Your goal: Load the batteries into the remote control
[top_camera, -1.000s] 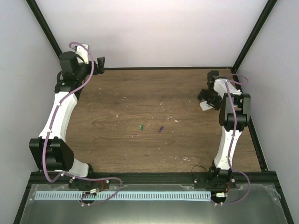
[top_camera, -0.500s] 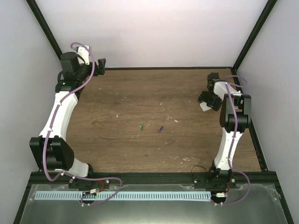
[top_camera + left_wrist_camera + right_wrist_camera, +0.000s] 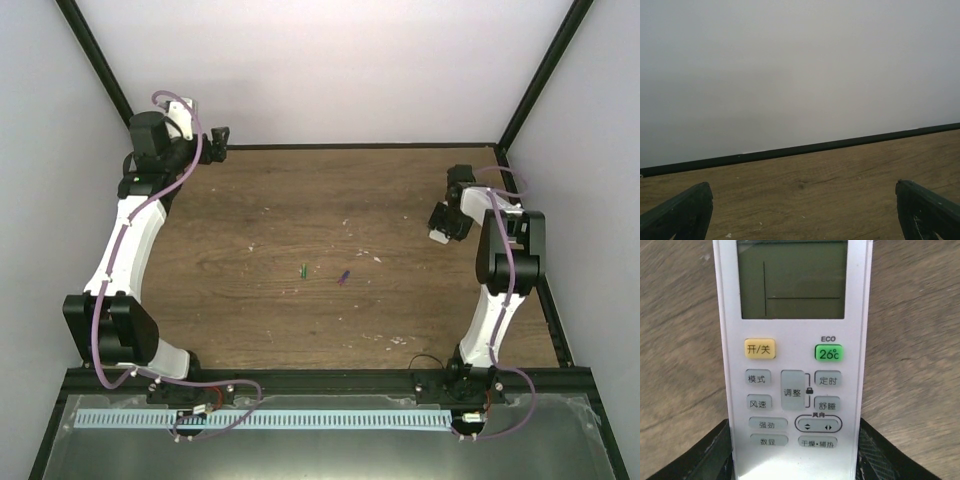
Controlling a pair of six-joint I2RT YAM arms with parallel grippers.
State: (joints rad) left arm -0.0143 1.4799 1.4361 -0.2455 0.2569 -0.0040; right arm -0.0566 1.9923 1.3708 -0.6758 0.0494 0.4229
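Brown wooden tabletop (image 3: 300, 200) here, scuffed with pale flecks. Plain white walls (image 3: 330, 70) on three sides, black frame posts (image 3: 93, 55) in the far corners.

The left arm (image 3: 125, 250) stretches far forward, and the left gripper (image 3: 801, 194) is held level with its fingers spread wide. The right arm (image 3: 497, 290) folds at the elbow. The right gripper (image 3: 795, 452) points down, one finger against each side of the remote control (image 3: 795, 355).
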